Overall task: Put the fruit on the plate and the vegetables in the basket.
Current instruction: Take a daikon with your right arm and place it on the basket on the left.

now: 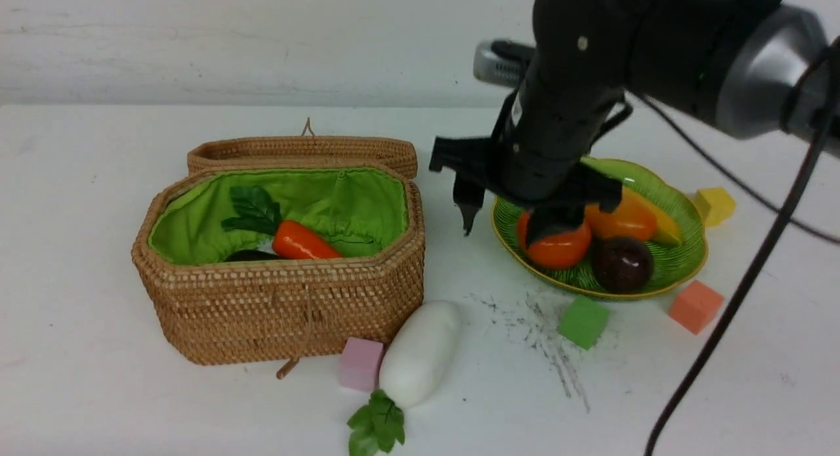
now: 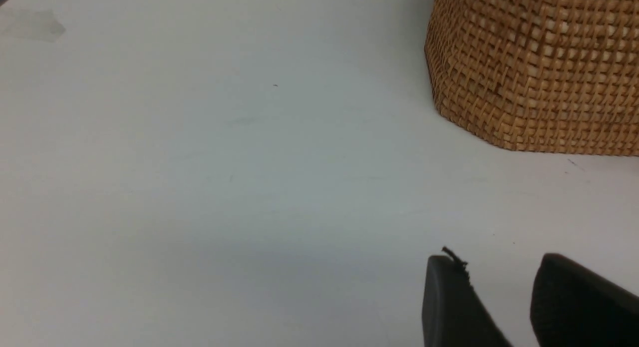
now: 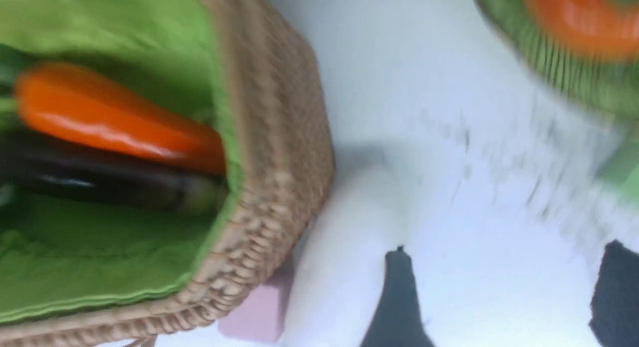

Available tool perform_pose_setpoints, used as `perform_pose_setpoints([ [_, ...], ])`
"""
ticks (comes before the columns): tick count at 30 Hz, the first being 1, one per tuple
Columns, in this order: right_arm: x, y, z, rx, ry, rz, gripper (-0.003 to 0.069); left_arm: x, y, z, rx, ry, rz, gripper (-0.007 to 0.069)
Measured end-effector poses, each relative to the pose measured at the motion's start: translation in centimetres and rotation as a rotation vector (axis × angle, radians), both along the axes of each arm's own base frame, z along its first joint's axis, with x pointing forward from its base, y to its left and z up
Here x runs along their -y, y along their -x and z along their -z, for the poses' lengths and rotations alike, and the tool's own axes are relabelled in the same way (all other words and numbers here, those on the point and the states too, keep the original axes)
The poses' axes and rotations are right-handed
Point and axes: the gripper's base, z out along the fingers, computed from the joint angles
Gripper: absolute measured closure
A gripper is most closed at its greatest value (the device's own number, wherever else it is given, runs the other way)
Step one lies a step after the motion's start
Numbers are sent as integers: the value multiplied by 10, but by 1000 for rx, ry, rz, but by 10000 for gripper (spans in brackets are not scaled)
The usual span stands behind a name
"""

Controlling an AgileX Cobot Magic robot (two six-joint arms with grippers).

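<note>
Four fruits already on the plate [image 1: 682, 262]: persimmon [image 1: 558, 246], mango [image 1: 620, 221], mangosteen [image 1: 622, 264], and a banana [image 1: 663, 223] tucked behind. Carrot [image 1: 303, 241] and eggplant [image 1: 252, 255] down inside the basket [image 1: 282, 311], lid folded back. Only the radish [image 1: 420, 352] left out, lying on the table [image 1: 98, 246] just beside the basket's near corner, touching a pink cube [image 1: 360, 364], leaves [image 1: 377, 426] pointing toward the robot. Right gripper [image 1: 505, 223] hanging above the gap between basket and plate, jaws spread wide, nothing held; blurred in the wrist view, so likely mid-swing toward the radish. Left gripper [image 2: 504, 307] low over bare table near the basket's side, jaws a little apart, nothing between them. As for handling: probably a hollow plastic toy, so light and stiff, but glossy and rounded, apt to squirt out of a pinch near either tapered end. Best taken across the thick middle, fingers square to its length. Leaves look soft and floppy, a poor place to grab. Pink cube and basket wall close on one side, so little room there for a finger. Long body likely to need tilting or lining up with the basket's length to drop in beside the other two.
</note>
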Motion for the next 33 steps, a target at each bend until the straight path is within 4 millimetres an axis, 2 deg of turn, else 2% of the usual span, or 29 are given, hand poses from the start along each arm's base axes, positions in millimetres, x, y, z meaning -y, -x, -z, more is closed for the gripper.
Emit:
perform_pose_setpoints([
  [1,-6,2,17,-46,-39,28,160,0,0,0,0,0,0,386],
  [6,-25,3,60,-157,-177,37,110,0,0,0,0,0,0,386],
  [11,-33,-1,86,-202,-189,27,53,0,0,0,0,0,0,386],
  [19,-36,-6,105,-213,-179,34,48,0,0,0,0,0,0,386],
  [24,-37,-9,115,-219,-173,38,74,0,0,0,0,0,0,386],
  [28,-38,-8,116,-227,-180,42,136,0,0,0,0,0,0,386],
  [33,-37,-6,114,-248,-169,37,137,0,0,0,0,0,0,386],
])
